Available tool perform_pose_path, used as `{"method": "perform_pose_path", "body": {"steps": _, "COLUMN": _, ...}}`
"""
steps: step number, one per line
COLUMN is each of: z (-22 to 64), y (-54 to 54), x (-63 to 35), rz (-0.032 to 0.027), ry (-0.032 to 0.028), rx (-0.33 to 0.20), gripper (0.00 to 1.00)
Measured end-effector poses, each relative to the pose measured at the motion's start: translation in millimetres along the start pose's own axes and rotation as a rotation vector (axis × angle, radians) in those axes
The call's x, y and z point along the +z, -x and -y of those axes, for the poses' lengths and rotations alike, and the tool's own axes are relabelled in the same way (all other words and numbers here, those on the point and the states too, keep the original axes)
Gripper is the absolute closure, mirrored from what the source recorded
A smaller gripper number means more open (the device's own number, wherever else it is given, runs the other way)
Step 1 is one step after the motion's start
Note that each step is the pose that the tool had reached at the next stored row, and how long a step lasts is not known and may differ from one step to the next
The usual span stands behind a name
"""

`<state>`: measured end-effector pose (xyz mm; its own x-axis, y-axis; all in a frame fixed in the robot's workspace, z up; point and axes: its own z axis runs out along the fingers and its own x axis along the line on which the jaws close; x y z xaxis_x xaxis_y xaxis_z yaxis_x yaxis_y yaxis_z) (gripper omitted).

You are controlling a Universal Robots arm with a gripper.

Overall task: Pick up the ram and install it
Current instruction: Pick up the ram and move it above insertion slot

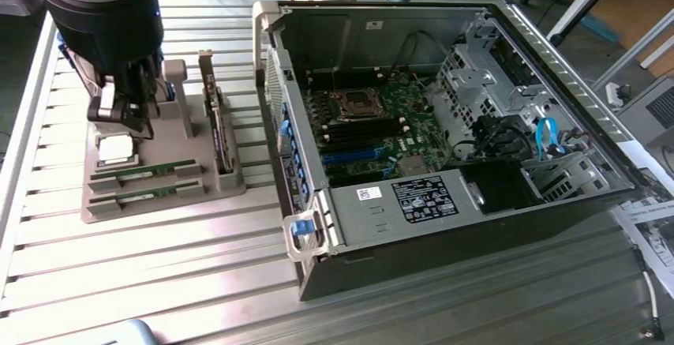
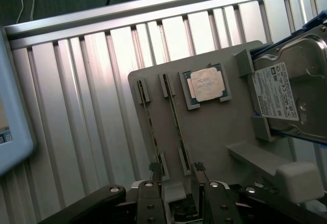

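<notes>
Closest to the wrist camera, the gripper [image 2: 177, 175] hangs with its two fingertips [image 2: 155, 171] partly open and nothing between them. Just beyond the tips lies the grey holder tray [image 2: 219, 132], resting on the slatted aluminium table [image 2: 102, 106].

The ram [image 2: 176, 117] stands on its long edge in end cradles on that tray, its near end roughly in line with the gap between the fingers. A second stick [image 2: 151, 124] sits parallel just beside it, on the side away from the CPU [image 2: 207, 83]. Neither stick is touched, so the pick has not begun.

The ram should be light and stiff but thin, with delicate chips on its faces and contacts along one edge. I judge the safest hold to be across the two flat faces near mid-length, square and clear of the cradles, since an off-centre pinch could tilt it. The neighbouring stick leaves little room for a finger.

Farther along the tray, a hard drive [image 2: 294, 91] sits in its own bracket. Beyond, to the exterior view's right, the open computer case [image 1: 443, 226] lies close beside the tray, its motherboard [image 1: 368, 120] exposed.
</notes>
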<state>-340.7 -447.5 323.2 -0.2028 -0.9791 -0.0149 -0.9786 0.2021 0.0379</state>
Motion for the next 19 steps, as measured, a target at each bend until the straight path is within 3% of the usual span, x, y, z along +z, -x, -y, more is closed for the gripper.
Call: {"method": "perform_pose_path", "body": {"steps": 19, "z": 0.4, "y": -0.1, "x": 10.0, "rz": 0.0, "ry": 0.0, "rx": 0.0, "gripper": 0.64}}
